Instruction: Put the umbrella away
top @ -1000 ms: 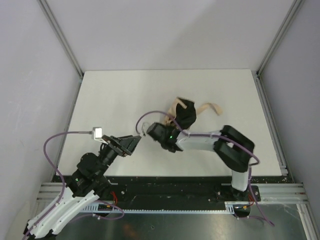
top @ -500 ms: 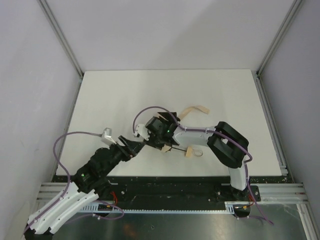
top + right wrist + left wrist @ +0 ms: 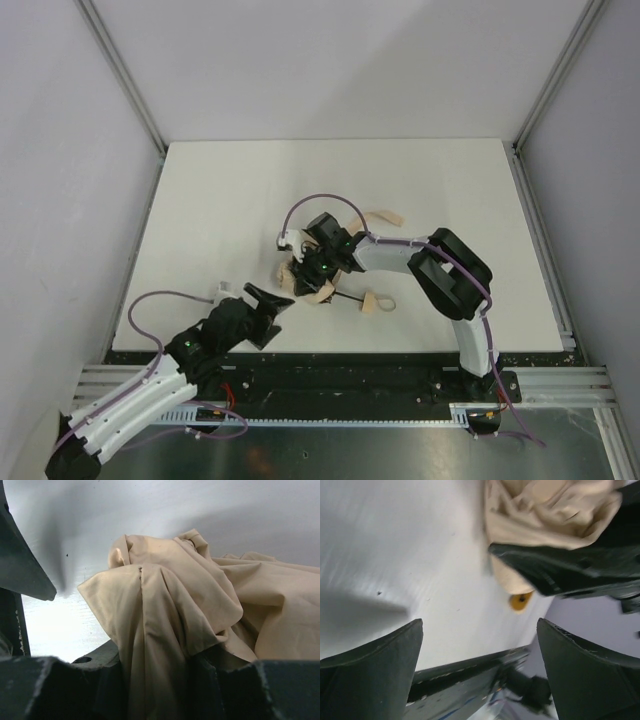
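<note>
The umbrella is a crumpled beige bundle [image 3: 300, 281] at the front middle of the table. Its thin black shaft [image 3: 345, 297] runs right to the pale wooden handle [image 3: 372, 303] with a cord loop. A beige strap [image 3: 385, 215] trails behind the right arm. My right gripper [image 3: 312, 270] is shut on the fabric, and the right wrist view shows beige cloth [image 3: 165, 595] pinched between its jaws [image 3: 165, 655]. My left gripper [image 3: 271, 303] is open and empty, just left of and nearer than the bundle. The left wrist view shows the fabric [image 3: 545, 505] beyond its fingers [image 3: 479, 625].
The white table [image 3: 220, 200] ends in a front edge [image 3: 330, 351] right by my left gripper. A black and metal rail lies below that edge. Grey walls with metal posts close off the left, back and right.
My right gripper has dragged the umbrella fabric forward and left, and the shaft and handle now show. My left arm has drawn back toward the table's front edge.
</note>
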Robot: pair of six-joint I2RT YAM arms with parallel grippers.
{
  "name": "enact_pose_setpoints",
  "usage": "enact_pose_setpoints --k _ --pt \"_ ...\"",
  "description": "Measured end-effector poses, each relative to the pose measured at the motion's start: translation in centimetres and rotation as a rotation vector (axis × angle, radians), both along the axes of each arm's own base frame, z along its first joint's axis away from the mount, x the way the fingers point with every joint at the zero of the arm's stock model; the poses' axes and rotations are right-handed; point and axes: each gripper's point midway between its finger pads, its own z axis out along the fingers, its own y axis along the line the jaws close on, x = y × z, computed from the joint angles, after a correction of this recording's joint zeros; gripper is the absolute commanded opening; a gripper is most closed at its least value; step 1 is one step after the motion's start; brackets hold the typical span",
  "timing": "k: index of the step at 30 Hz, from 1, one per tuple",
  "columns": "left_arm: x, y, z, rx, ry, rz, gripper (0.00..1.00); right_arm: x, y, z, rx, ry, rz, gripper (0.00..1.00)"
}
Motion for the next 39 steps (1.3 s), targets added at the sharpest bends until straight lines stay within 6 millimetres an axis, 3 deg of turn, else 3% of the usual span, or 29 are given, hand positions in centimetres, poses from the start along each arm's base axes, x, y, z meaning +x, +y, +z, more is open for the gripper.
enact_pose_setpoints --k 5,11,17,22,25,27,33,39 --pt "3.4 1.2 2.4 -0.122 -0.075 0.18 0.99 0.0 0.0 0.0 0.012 0.017 -0.006 0.0" --pt "7.0 5.3 0.4 -0.022 0.042 0.366 1.0 -0.1 0.1 0.1 0.021 0.025 -0.004 0.0" --pt "8.8 3.4 1.1 -0.049 0.03 0.263 0.99 -0.2 0.1 0.1 0.025 0.028 -0.003 0.0" --pt "9.5 2.9 5.6 -0.139 -0.161 0.231 0.99 -0.2 0.1 0.1 0.026 0.028 -0.005 0.0" --pt "9.5 2.8 7.0 -0.169 -0.218 0.224 0.99 -0.1 0.2 0.4 0.03 0.027 -0.007 0.0" --pt "9.6 2.4 6.8 -0.167 -0.208 0.203 0.99 -0.1 0.2 0.4 0.031 0.027 -0.008 0.0" --pt "8.9 1.0 3.3 -0.113 -0.061 0.126 0.99 -0.1 0.2 0.6 0.036 0.026 -0.009 0.0" --pt "8.9 -0.2 3.1 -0.116 -0.067 0.09 0.99 -0.1 0.2 0.6 0.038 0.026 -0.009 0.0"
